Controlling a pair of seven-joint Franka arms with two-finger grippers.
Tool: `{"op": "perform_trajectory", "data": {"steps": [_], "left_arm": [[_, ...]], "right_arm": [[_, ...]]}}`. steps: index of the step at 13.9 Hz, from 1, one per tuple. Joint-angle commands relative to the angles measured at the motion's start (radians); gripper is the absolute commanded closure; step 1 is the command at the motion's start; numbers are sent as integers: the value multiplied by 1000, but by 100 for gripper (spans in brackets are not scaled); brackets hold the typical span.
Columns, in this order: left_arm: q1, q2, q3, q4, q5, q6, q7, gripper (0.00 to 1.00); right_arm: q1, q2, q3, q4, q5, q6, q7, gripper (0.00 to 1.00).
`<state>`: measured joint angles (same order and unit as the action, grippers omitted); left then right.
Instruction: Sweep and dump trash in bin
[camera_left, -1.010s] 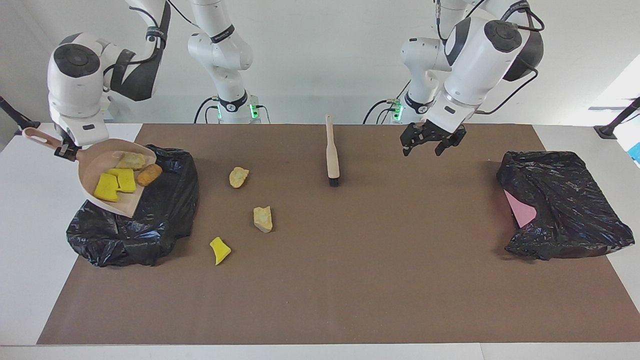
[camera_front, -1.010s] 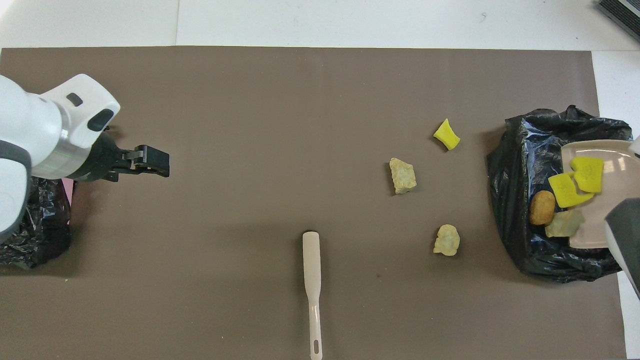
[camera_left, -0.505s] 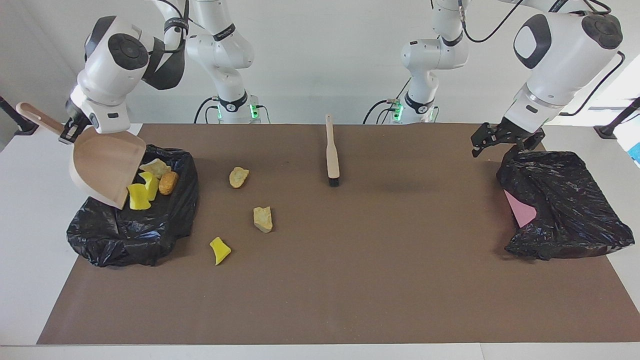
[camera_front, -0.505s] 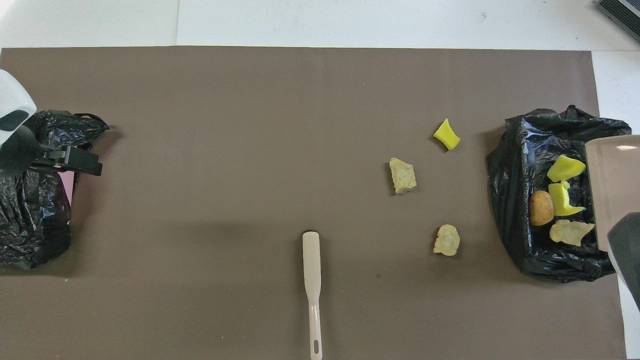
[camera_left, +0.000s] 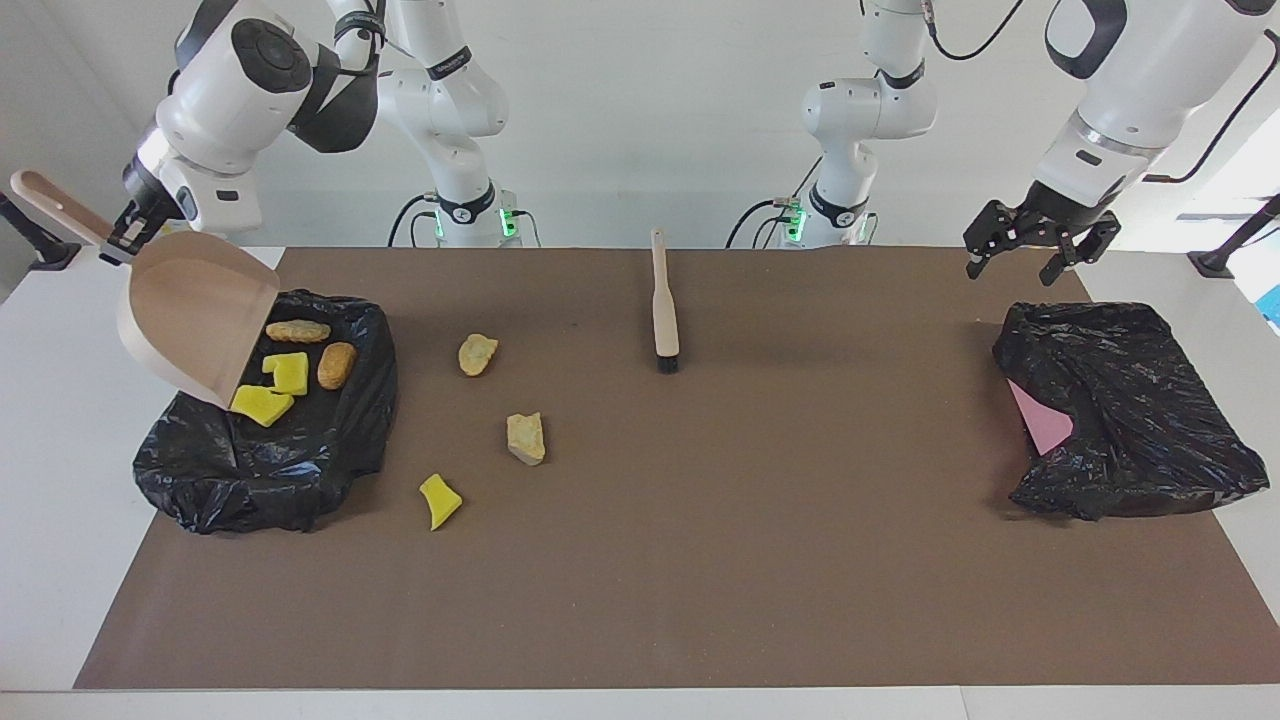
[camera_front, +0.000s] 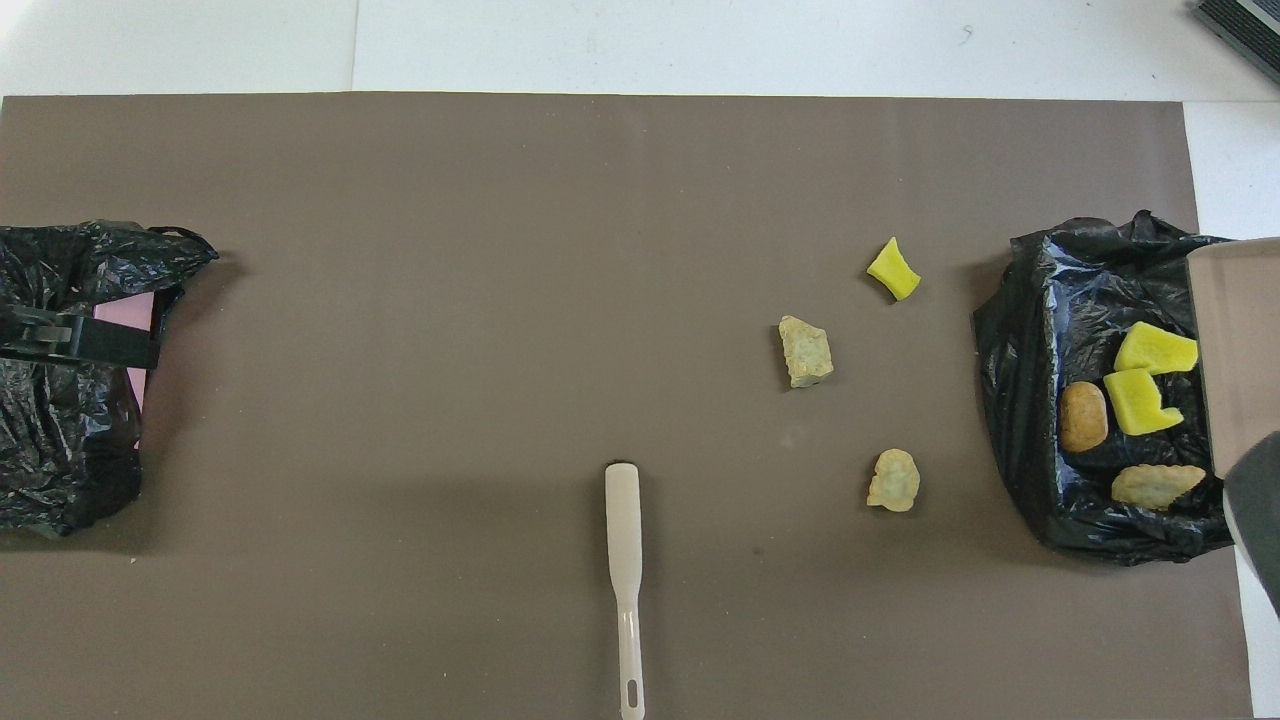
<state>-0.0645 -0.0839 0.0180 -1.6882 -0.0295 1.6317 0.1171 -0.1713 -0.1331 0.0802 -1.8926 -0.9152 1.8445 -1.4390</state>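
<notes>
My right gripper (camera_left: 127, 234) is shut on the handle of the pale pink dustpan (camera_left: 195, 315), which hangs tipped steeply, mouth down, over the black-bagged bin (camera_left: 300, 460) at the right arm's end. Inside the bin lie pieces of trash: two yellow foam bits (camera_front: 1157, 350) (camera_front: 1140, 402), an orange-brown lump (camera_front: 1083, 416) and a tan chunk (camera_front: 1155, 484). On the mat beside the bin rest a yellow bit (camera_left: 440, 500), a tan chunk (camera_left: 526, 438) and a tan lump (camera_left: 477, 354). My left gripper (camera_left: 1012, 265) hangs open and holds nothing, raised by the other bag.
A long-handled brush (camera_left: 662, 310) lies on the brown mat (camera_left: 700, 560) midway between the arms, bristles pointing away from the robots. A second black bag (camera_left: 1140, 410) with a pink flat piece (camera_left: 1042, 420) showing sits at the left arm's end.
The dustpan tipped up and rose, and its pieces slid out into the bin. My left gripper swung from over the mat beside the second bag to the bag and lifted.
</notes>
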Motion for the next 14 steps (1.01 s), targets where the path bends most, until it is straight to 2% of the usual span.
{"op": "perform_trajectory", "data": {"steps": [1, 4, 7, 10, 14], "left_arm": [[-15, -20, 7, -22, 34, -15, 10, 0], [-14, -23, 5, -22, 23, -24, 3, 0], [-17, -20, 4, -18, 22, -27, -5, 0], [-17, -22, -4, -19, 22, -56, 7, 0], [-15, -22, -13, -18, 22, -55, 1, 0]], "right_arm": [[15, 52, 30, 78, 43, -14, 31, 100], [39, 79, 52, 118, 168, -14, 156, 100], [126, 128, 52, 196, 278, -27, 297, 100], [243, 234, 53, 309, 370, -137, 604, 100], [358, 340, 53, 398, 495, -179, 982, 100]]}}
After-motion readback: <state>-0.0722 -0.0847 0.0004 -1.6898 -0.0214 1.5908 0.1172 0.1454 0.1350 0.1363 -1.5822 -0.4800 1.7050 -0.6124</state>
